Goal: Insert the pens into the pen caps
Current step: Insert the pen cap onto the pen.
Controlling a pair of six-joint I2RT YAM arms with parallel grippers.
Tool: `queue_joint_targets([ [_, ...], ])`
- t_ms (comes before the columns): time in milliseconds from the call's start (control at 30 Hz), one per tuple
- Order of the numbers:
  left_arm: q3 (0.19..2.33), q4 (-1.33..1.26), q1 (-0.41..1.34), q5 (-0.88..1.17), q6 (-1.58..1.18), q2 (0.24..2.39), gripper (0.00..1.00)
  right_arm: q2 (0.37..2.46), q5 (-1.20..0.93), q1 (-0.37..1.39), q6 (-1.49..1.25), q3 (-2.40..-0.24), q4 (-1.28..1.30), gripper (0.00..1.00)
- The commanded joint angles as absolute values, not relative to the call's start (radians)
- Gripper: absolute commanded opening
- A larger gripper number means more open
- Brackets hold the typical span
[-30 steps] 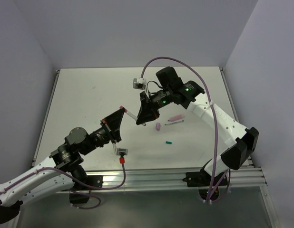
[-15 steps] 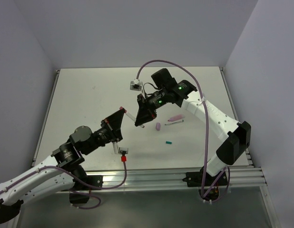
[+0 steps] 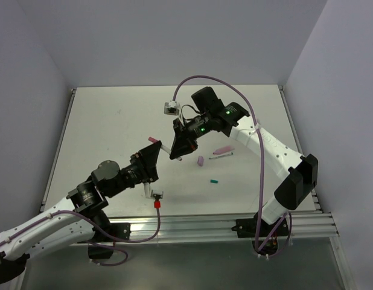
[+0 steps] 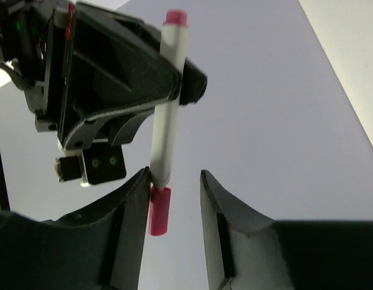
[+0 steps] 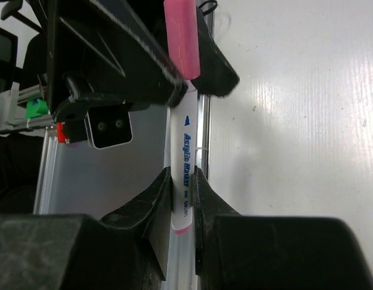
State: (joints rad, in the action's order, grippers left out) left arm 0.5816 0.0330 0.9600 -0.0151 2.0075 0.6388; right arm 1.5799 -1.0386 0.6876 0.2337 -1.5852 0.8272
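My right gripper (image 3: 175,153) is shut on a white-barrelled pen (image 3: 165,147), seen between its jaws in the right wrist view (image 5: 185,151). A pink cap (image 3: 153,139) sits on the pen's far end (image 5: 181,39). My left gripper (image 3: 154,151) is open. In its wrist view (image 4: 174,176) the pink cap (image 4: 158,210) lies against the inner side of the left finger (image 4: 129,229), with a wide gap to the other finger. Both grippers are raised above the table.
On the white table (image 3: 114,121), right of the grippers, lie a lilac cap (image 3: 200,161), a pink pen (image 3: 223,149), a thin pen (image 3: 221,156) and a teal cap (image 3: 214,180). Rails run along the near edge (image 3: 235,217).
My left gripper opened and drew back down and toward its base. The pink cap stayed on the pen's end. My right gripper shifted slightly left with the pen.
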Motion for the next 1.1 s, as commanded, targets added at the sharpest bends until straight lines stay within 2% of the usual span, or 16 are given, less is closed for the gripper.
queue_joint_targets([
  [0,0.555,0.167,0.969,0.041,2.221,0.672,0.43,1.534,-1.131,0.699,0.250,-1.600,0.687,0.00],
  [133,0.551,0.144,0.969,0.060,2.224,0.661,0.54,1.542,-1.117,0.699,0.242,-1.595,0.680,0.00],
  [167,0.549,0.138,0.969,0.064,2.224,0.661,0.61,1.545,-1.115,0.698,0.241,-1.597,0.678,0.00],
  [400,0.542,0.138,0.971,0.086,2.220,0.638,0.67,1.574,-1.101,0.684,0.219,-1.637,0.643,0.00],
  [767,0.545,0.256,0.969,0.025,2.106,0.537,0.68,1.597,-1.080,0.594,0.112,-1.752,0.512,0.00],
  [867,0.575,0.267,0.971,-0.027,1.979,0.531,0.68,1.600,-1.060,0.575,0.081,-1.766,0.476,0.00],
  [933,0.630,0.268,0.971,-0.084,1.802,0.560,0.67,1.595,-1.048,0.568,0.068,-1.770,0.459,0.00],
  [1000,0.699,0.287,0.971,-0.176,1.530,0.606,0.66,1.589,-1.026,0.561,0.066,-1.767,0.448,0.00],
  [1033,0.801,0.308,0.969,-0.213,1.428,0.686,0.66,1.582,-1.022,0.558,0.063,-1.767,0.446,0.00],
  [1067,0.868,0.355,0.969,-0.292,1.197,0.739,0.66,1.580,-1.022,0.551,0.061,-1.767,0.446,0.00],
])
